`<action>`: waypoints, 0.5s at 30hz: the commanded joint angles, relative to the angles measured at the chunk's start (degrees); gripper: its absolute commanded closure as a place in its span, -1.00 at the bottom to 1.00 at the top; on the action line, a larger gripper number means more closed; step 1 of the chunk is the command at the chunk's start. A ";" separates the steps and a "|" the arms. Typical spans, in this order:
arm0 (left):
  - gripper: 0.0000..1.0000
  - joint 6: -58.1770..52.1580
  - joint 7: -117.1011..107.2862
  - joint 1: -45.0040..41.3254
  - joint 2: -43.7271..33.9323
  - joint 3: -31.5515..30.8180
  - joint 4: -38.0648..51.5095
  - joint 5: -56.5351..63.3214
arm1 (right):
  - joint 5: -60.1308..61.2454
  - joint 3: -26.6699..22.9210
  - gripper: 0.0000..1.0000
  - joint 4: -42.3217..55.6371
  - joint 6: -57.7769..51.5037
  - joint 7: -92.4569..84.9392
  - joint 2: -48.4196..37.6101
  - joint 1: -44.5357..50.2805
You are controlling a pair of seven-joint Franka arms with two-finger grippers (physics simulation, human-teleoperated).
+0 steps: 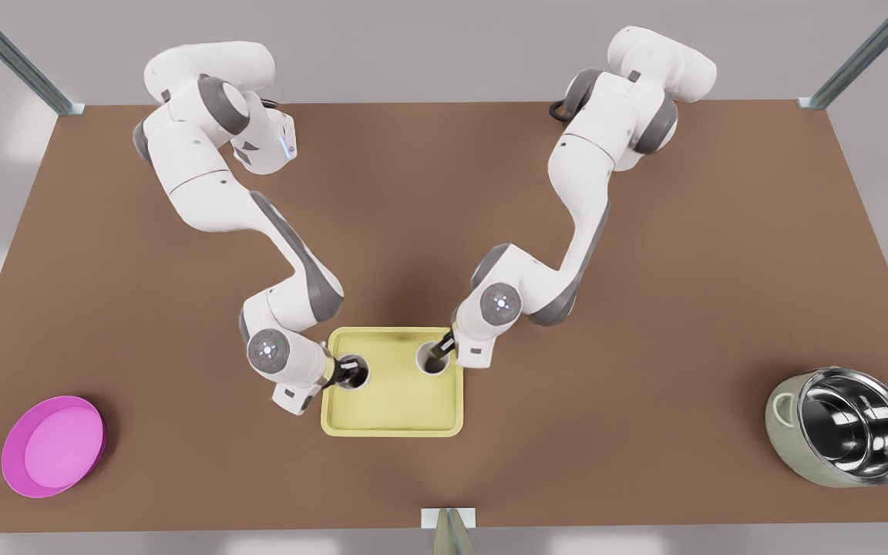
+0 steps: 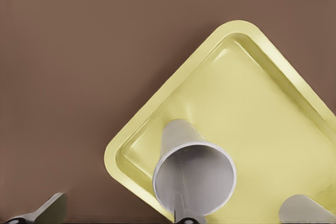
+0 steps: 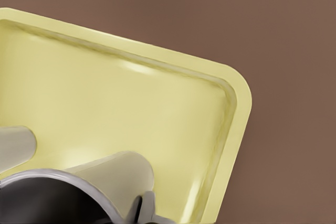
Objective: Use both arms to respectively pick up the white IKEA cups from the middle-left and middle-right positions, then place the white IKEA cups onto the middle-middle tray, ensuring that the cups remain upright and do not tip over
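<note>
- Closest to the lens in the left wrist view, one white IKEA cup [image 2: 194,179] stands mouth up just inside a corner of the tray [image 2: 252,108]; it is the cup left of centre in the front view.
- Left end effector [image 1: 438,352] dips at this cup's rim; its fingers [image 2: 50,209] are spread wide, one at the rim, the other well apart over the table [image 1: 644,308].
- Second white IKEA cup [image 1: 361,378] stands upright by the tray's right edge, apart from the first.
- Right end effector [image 1: 345,372] reaches into it; I cannot tell its finger spacing.
- Pink plate [image 1: 51,445] lies lower left; steel pot [image 1: 845,428] lower right.
</note>
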 commanded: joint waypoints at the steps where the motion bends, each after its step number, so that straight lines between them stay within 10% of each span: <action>1: -1.00 -10.50 -10.51 1.08 -2.42 0.03 0.29 3.19 | -0.25 0.02 0.57 -0.04 3.80 17.42 0.83 0.07; 7: -1.00 -38.71 45.80 18.22 -17.80 0.47 3.28 15.05 | -0.25 0.02 0.34 -1.00 4.76 17.33 0.92 0.07; 10: -1.00 -30.27 76.59 23.06 -38.29 -1.03 -19.92 18.59 | -0.34 -0.07 0.18 -1.09 5.38 17.16 2.06 -0.10; 11: -1.00 -33.09 76.06 22.97 -36.88 -1.12 -16.93 17.61 | -0.34 -0.07 0.02 -1.18 5.38 17.16 2.06 -0.10; 12: -1.00 -33.00 75.88 23.15 -36.88 -1.12 -16.93 17.61 | -0.34 -0.16 -1.00 -1.18 5.38 17.25 2.06 -0.10; 15: -1.00 -32.73 76.23 23.41 -35.39 -1.03 -16.93 17.43 | -0.60 -0.07 -1.00 -1.44 5.21 17.25 1.88 -0.37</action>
